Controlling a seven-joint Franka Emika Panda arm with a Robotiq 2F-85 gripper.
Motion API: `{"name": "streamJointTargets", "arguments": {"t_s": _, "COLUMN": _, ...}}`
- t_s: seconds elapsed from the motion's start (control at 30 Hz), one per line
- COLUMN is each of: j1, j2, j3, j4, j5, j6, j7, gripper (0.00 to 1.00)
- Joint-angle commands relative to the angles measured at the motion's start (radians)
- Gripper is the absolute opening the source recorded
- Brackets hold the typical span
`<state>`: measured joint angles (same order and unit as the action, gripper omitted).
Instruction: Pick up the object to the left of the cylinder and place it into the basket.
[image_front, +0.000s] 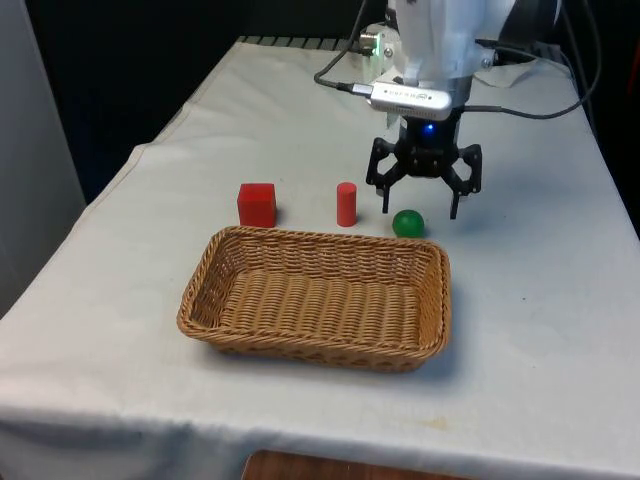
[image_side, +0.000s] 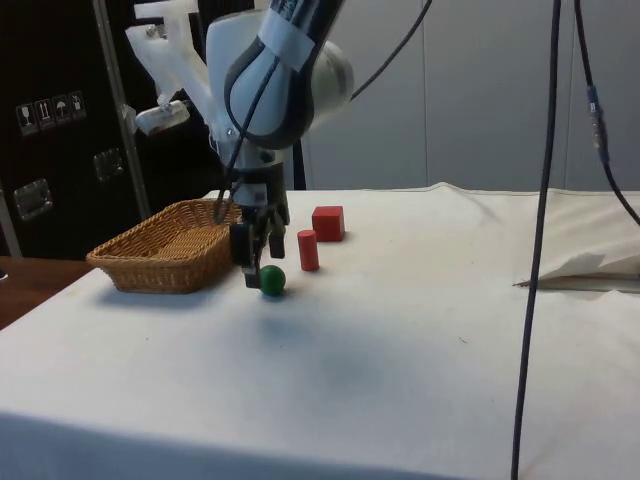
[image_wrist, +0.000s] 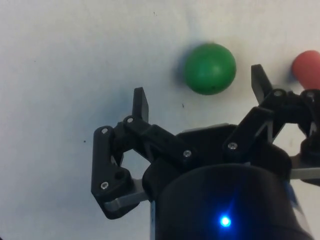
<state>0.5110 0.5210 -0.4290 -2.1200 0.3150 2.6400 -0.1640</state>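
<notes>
A white cloth covers the bench and hangs over its near edge, creased and faintly stained there. A red cube sits flat on the cloth towards the front view's left, one face turned to the camera; the side view shows it resting squarely. A small dark speck marks the cloth on the front view's right. A brown wooden surface shows below the cloth's hem. In the side view a black cable hangs down in front of the bench (a second, thinner one runs beside it), a dark cabinet carries small white stickers, and the cloth is rucked up at the far edge.
</notes>
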Motion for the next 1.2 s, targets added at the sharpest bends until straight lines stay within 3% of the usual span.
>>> {"name": "streamJointTargets", "arguments": {"t_s": 0.0, "j1": -0.013, "j2": 0.004, "j3": 0.018, "j4": 0.003, "j5": 0.019, "j6": 0.013, "j7": -0.015, "gripper": 1.0}}
{"name": "streamJointTargets", "arguments": {"t_s": 0.03, "j1": 0.0, "j2": 0.0, "j3": 0.0, "j4": 0.0, "j5": 0.0, "j6": 0.0, "j7": 0.0, "gripper": 1.0}}
{"name": "streamJointTargets", "arguments": {"t_s": 0.07, "j1": -0.013, "j2": 0.004, "j3": 0.018, "j4": 0.003, "j5": 0.019, "j6": 0.013, "j7": -0.015, "gripper": 1.0}}
{"name": "streamJointTargets", "arguments": {"t_s": 0.13, "j1": -0.015, "j2": 0.016, "j3": 0.021, "j4": 0.008, "j5": 0.028, "j6": 0.019, "j7": -0.018, "gripper": 1.0}}
{"name": "streamJointTargets", "arguments": {"t_s": 0.27, "j1": -0.015, "j2": 0.034, "j3": 0.022, "j4": 0.017, "j5": 0.041, "j6": 0.026, "j7": -0.024, "gripper": 1.0}}
{"name": "streamJointTargets", "arguments": {"t_s": 0.3, "j1": 0.0, "j2": 0.031, "j3": 0.003, "j4": 0.013, "j5": 0.021, "j6": 0.014, "j7": -0.008, "gripper": 1.0}}
{"name": "streamJointTargets", "arguments": {"t_s": 0.33, "j1": -0.014, "j2": 0.043, "j3": 0.022, "j4": 0.024, "j5": 0.046, "j6": 0.03, "j7": -0.026, "gripper": 1.0}}
{"name": "streamJointTargets", "arguments": {"t_s": 0.57, "j1": -0.011, "j2": 0.071, "j3": 0.019, "j4": 0.037, "j5": 0.058, "j6": 0.043, "j7": -0.031, "gripper": 1.0}}
{"name": "streamJointTargets", "arguments": {"t_s": 0.6, "j1": 0.0, "j2": 0.069, "j3": 0.004, "j4": 0.034, "j5": 0.044, "j6": 0.03, "j7": -0.018, "gripper": 1.0}}
{"name": "streamJointTargets", "arguments": {"t_s": 0.63, "j1": -0.011, "j2": 0.074, "j3": 0.018, "j4": 0.038, "j5": 0.058, "j6": 0.043, "j7": -0.031, "gripper": 1.0}}
{"name": "streamJointTargets", "arguments": {"t_s": 0.77, "j1": -0.011, "j2": 0.085, "j3": 0.015, "j4": 0.046, "j5": 0.054, "j6": 0.04, "j7": -0.03, "gripper": 0.99}}
{"name": "streamJointTargets", "arguments": {"t_s": 0.83, "j1": -0.011, "j2": 0.089, "j3": 0.013, "j4": 0.049, "j5": 0.054, "j6": 0.039, "j7": -0.03, "gripper": 0.82}}
{"name": "streamJointTargets", "arguments": {"t_s": 0.87, "j1": -0.001, "j2": 0.087, "j3": 0.002, "j4": 0.046, "j5": 0.044, "j6": 0.032, "j7": -0.019, "gripper": 0.72}}
{"name": "streamJointTargets", "arguments": {"t_s": 0.9, "j1": -0.011, "j2": 0.09, "j3": 0.013, "j4": 0.05, "j5": 0.053, "j6": 0.039, "j7": -0.03, "gripper": 0.72}}
{"name": "streamJointTargets", "arguments": {"t_s": 0.97, "j1": -0.011, "j2": 0.093, "j3": 0.012, "j4": 0.052, "j5": 0.053, "j6": 0.039, "j7": -0.029, "gripper": 0.49}}
{"name": "streamJointTargets", "arguments": {"t_s": 1.0, "j1": -0.011, "j2": 0.094, "j3": 0.012, "j4": 0.054, "j5": 0.053, "j6": 0.039, "j7": -0.029, "gripper": 0.26}}
{"name": "streamJointTargets", "arguments": {"t_s": 1.07, "j1": -0.011, "j2": 0.095, "j3": 0.012, "j4": 0.054, "j5": 0.053, "j6": 0.039, "j7": -0.03, "gripper": 0.07}}
{"name": "streamJointTargets", "arguments": {"t_s": 1.1, "j1": -0.011, "j2": 0.095, "j3": 0.012, "j4": 0.055, "j5": 0.053, "j6": 0.039, "j7": -0.03, "gripper": 0.0}}
{"name": "streamJointTargets", "arguments": {"t_s": 1.13, "j1": -0.011, "j2": 0.095, "j3": 0.012, "j4": 0.055, "j5": 0.053, "j6": 0.039, "j7": -0.03, "gripper": 0.0}}
{"name": "streamJointTargets", "arguments": {"t_s": 1.17, "j1": -0.001, "j2": 0.093, "j3": 0.002, "j4": 0.054, "j5": 0.044, "j6": 0.031, "j7": -0.019, "gripper": 0.0}}
